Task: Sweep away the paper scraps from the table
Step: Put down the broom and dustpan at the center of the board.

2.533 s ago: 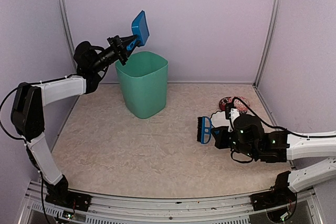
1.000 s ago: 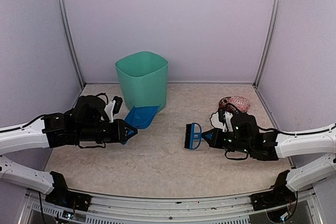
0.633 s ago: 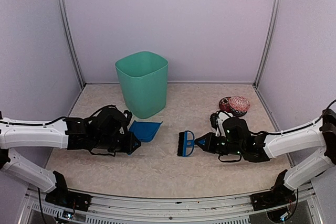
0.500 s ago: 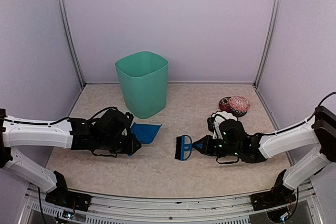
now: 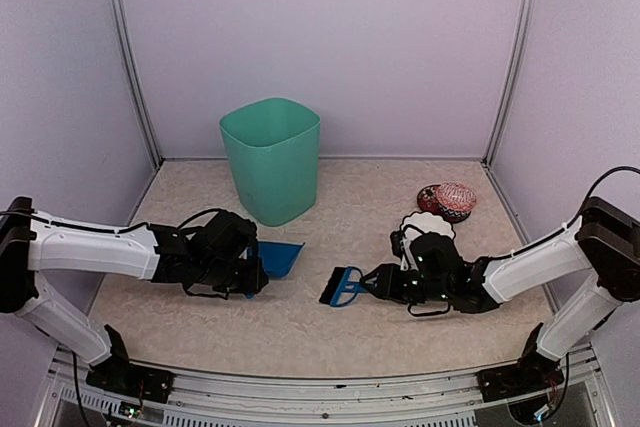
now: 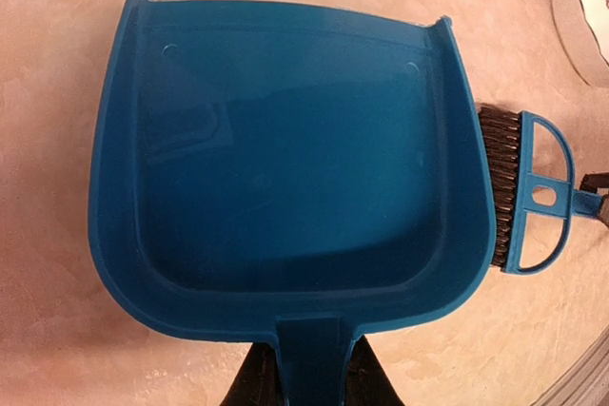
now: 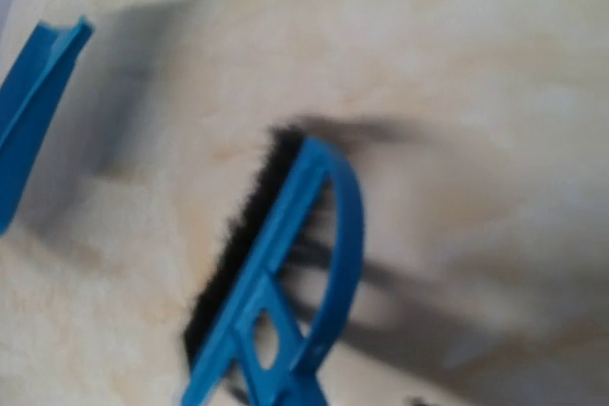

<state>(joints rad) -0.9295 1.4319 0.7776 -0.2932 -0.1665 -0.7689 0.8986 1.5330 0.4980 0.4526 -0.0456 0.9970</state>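
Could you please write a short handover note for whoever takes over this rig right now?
The left gripper is shut on the handle of the blue dustpan, which is empty and low on the table in front of the green bin.
The right gripper is letting go of the blue brush, bristles towards the pan's lip with a small gap.
No paper scraps show on the table or in the pan; the bin's inside is hidden.
Left to do: check around the patterned bowl, probably then park the tools.

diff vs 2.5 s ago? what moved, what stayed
Left claw brought the dustpan down from above the green bin to the table in front of it. Right claw moved the brush leftward, toward the dustpan. Dustpan stays gripped, brush is being let go; bin and bowl unmoved.
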